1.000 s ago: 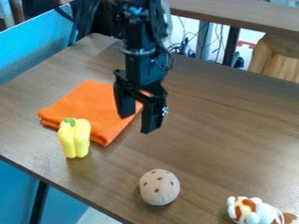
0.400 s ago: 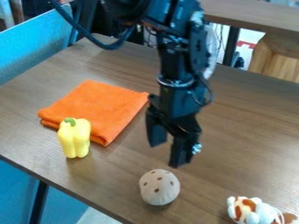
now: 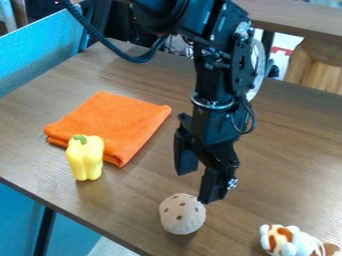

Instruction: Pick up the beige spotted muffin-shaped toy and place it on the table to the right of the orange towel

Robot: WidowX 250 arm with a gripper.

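So in the camera view, the black gripper (image 3: 198, 186) is hanging right by the pale spotted ball (image 3: 182, 214), just to its far side. Its fingers are standing apart with nothing between them. The right one is overlapping the ball's far right edge, and I can't tell if it's touching. The ball is sitting toward the near side of the wooden table (image 3: 280, 160).

For a decent grip, I'd be centering the fingers over the ball before dropping — round stuff like that is probably rolling off if only one tip is nudging it. Low and slow, closing evenly around the widest part.

As for edges, the table's near left edge is running pretty close to the ball, so I'd be avoiding any push that way. The yellow toy bell pepper (image 3: 85, 159) is standing beside the folded orange cloth (image 3: 113, 122) on the left, and the brown-and-white plush toy (image 3: 287, 241) is lying near right — both well apart from the ball, so there's decent sideways room.
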